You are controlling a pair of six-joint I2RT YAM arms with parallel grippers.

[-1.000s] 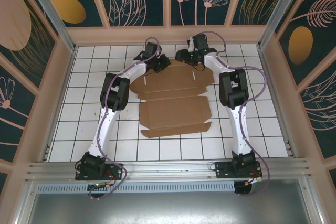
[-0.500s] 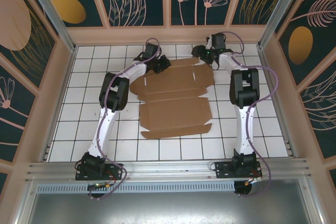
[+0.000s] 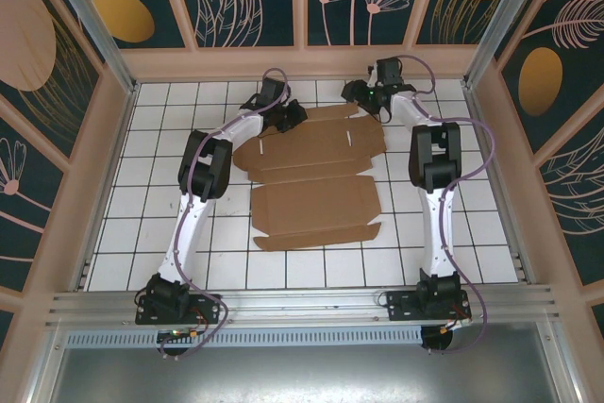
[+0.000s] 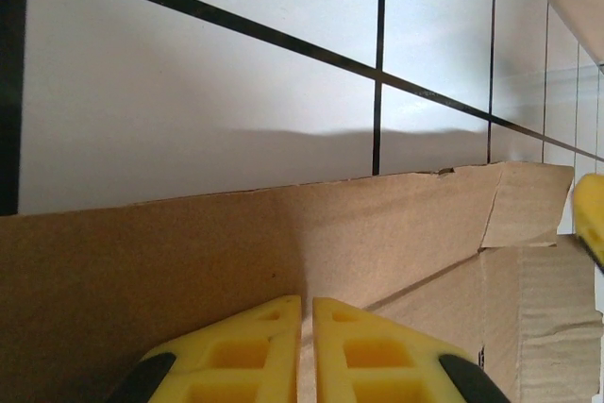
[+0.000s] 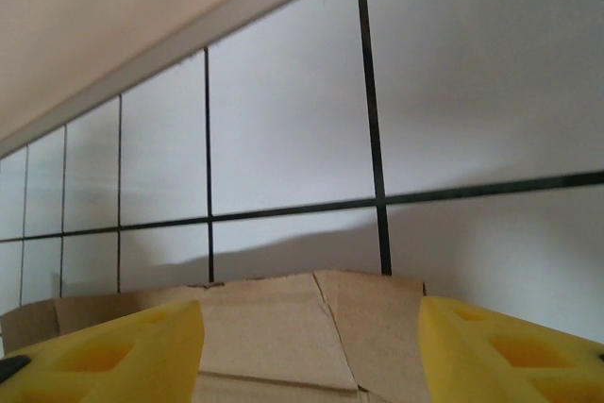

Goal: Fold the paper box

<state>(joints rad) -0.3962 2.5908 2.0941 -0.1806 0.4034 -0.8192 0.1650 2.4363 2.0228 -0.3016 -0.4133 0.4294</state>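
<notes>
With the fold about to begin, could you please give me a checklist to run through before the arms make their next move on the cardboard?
1. Left gripper closed at the far left edge of the cardboard: ok.
2. Left gripper actually pinching that edge: cannot tell.
3. Right gripper open, with the far flap lined up between its fingers: ok.
4. Right gripper holding that flap: not ok, nothing gripped.
5. Near part of the cardboard lying flat on the table: ok.
</notes>
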